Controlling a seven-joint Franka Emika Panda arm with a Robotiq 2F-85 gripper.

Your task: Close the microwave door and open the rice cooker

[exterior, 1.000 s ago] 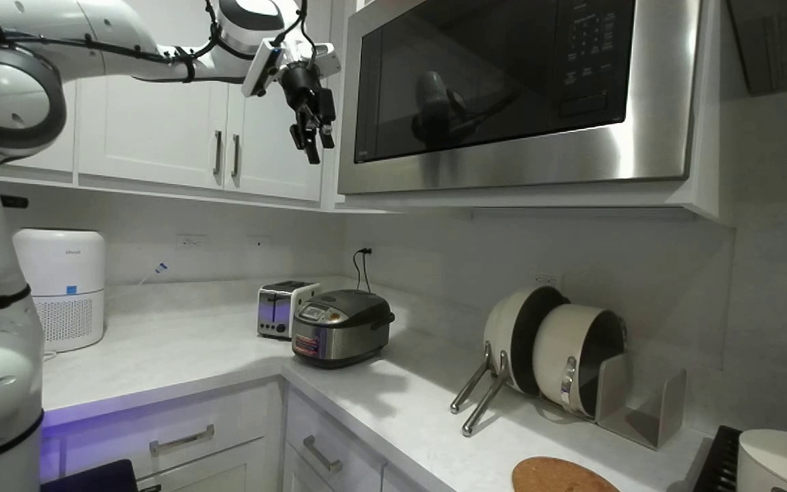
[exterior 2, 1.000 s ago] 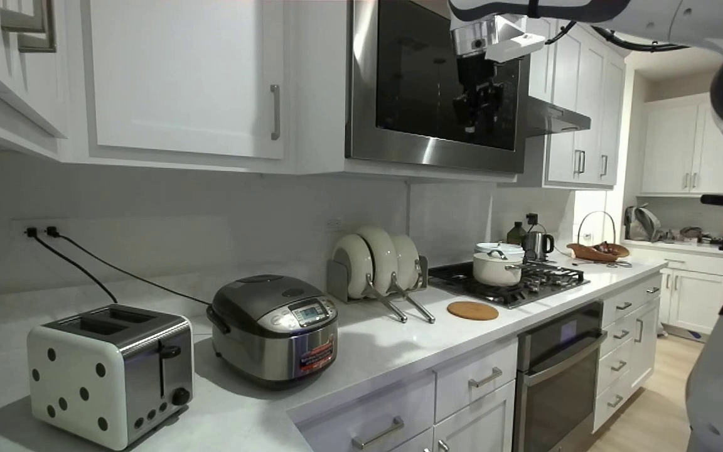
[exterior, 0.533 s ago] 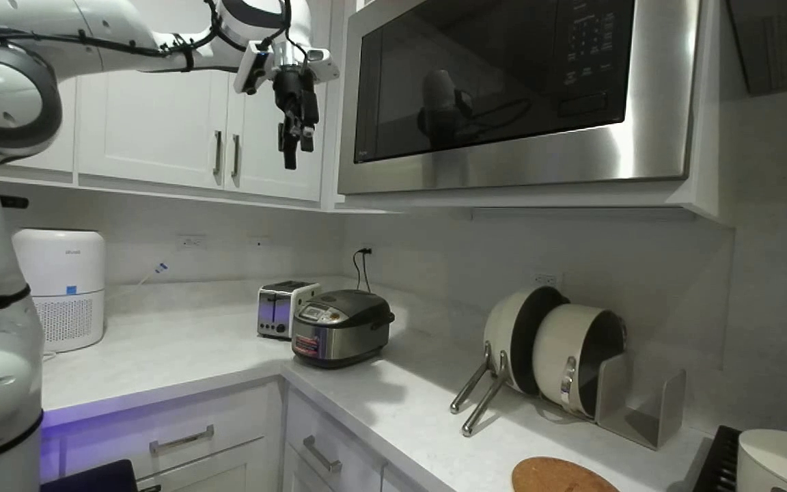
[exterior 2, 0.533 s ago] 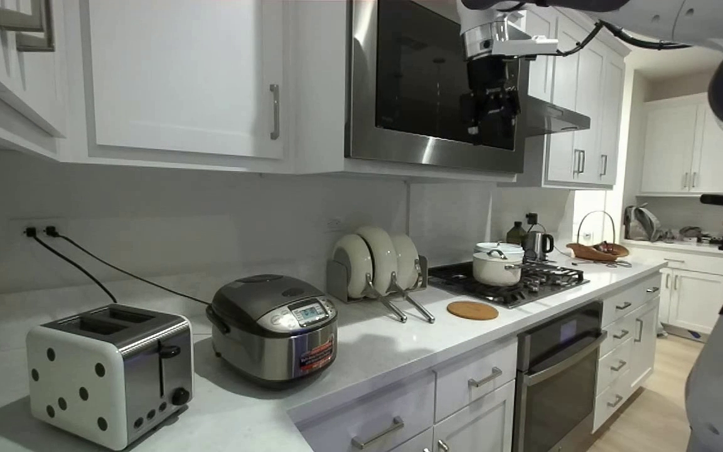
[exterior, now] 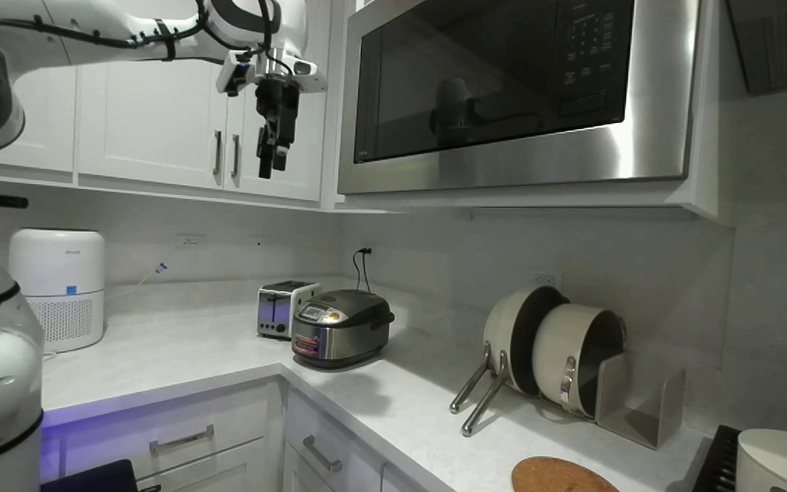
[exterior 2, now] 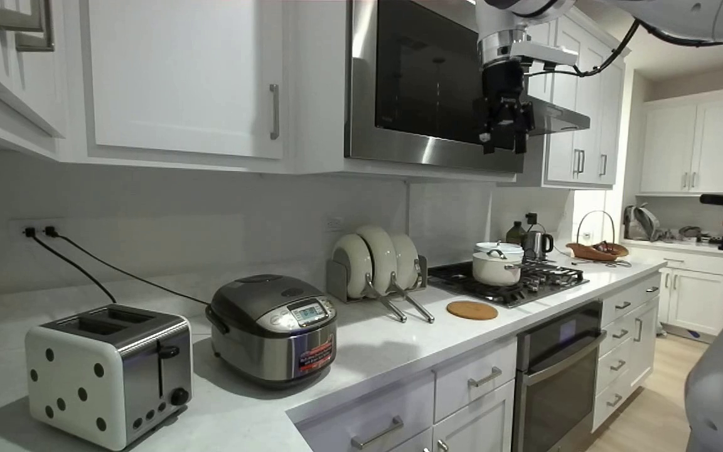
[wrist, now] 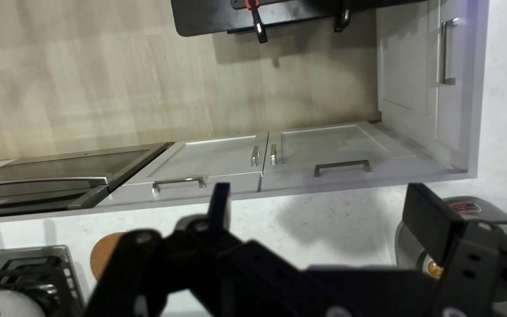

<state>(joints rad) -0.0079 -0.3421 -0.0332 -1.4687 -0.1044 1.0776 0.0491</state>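
While the closed rice cooker (exterior 2: 273,333) sits near left in an exterior view, the microwave door (exterior 2: 424,75) is shut farther right and the claw (exterior 2: 504,148) hangs spread wide, empty.
The rice cooker looks heavy and slick; its lid (exterior 2: 264,295) should feel light, best freed at the front lip. Rightward: one toaster (exterior 2: 110,376), one rice cooker, three pans (exterior 2: 379,260), one cork trivet (exterior 2: 472,310).

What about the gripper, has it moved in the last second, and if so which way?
Yes. In an exterior view the gripper has shifted down and toward the picture's left, leaving a wider gap to the fixed, shut microwave door.
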